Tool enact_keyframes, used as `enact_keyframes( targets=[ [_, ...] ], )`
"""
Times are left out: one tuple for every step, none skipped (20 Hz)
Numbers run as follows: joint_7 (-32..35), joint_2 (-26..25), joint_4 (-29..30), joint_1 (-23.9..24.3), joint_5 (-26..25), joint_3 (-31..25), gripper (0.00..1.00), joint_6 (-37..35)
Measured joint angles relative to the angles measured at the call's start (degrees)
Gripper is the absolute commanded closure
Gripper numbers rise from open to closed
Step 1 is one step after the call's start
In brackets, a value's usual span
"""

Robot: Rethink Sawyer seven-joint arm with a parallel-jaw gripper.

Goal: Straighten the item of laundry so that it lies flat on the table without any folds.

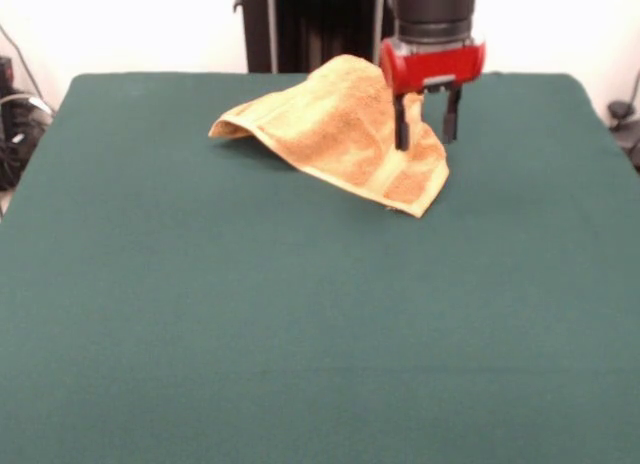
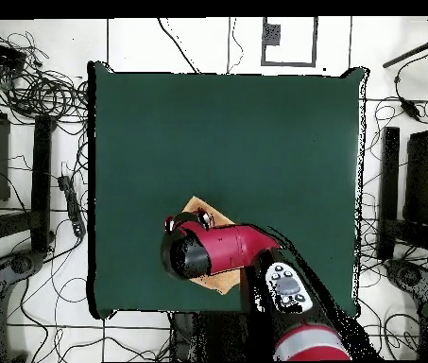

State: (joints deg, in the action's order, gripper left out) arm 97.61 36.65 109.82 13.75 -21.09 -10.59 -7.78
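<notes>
The item of laundry point(image 1: 345, 124), an orange-tan towel, lies humped and folded on the green table point(image 1: 300, 344) at the far side, right of centre. Its peak rises next to the red gripper body, and a paler band runs near its lower right corner. My gripper point(image 1: 427, 139) hangs over the towel's right part with its two black fingers apart, open. The left finger point(image 1: 401, 124) stands in front of the cloth and the right one is at the towel's edge. In the overhead view only corners of the towel point(image 2: 196, 207) show from under the red arm point(image 2: 227, 248).
The table edges point(image 2: 94, 189) lie well away from the towel on three sides. The edge by the robot's base is close to it. Cables and stands point(image 2: 38, 95) crowd the floor around the table.
</notes>
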Motion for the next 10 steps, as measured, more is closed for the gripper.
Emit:
enact_keyframes(
  targets=[
    [0.0, -0.5, -0.4, 0.0, -0.3, 0.0, 0.0, 0.0],
    [0.0, -2.3, -1.9, 0.0, -1.4, 0.0, 0.0, 0.0],
    [0.0, -2.7, -2.2, 0.0, -1.7, 0.0, 0.0, 0.0],
    [0.0, -3.3, -2.7, 0.0, -2.1, 0.0, 0.0, 0.0],
    [0.0, -3.9, -3.1, 0.0, -2.6, 0.0, 0.0, 0.0],
    [0.0, -4.6, -3.7, 0.0, -3.4, 0.0, 0.0, 0.0],
    [0.0, -5.2, -4.2, 0.0, -4.2, 0.0, 0.0, 0.0],
    [0.0, -5.7, -4.5, 0.0, -4.7, 0.0, 0.0, 0.0],
    [0.0, -6.0, -4.6, 0.0, -5.1, 0.0, 0.0, 0.0],
    [0.0, -6.2, -4.7, 0.1, -5.5, 0.0, 0.0, 0.0]
  ],
)
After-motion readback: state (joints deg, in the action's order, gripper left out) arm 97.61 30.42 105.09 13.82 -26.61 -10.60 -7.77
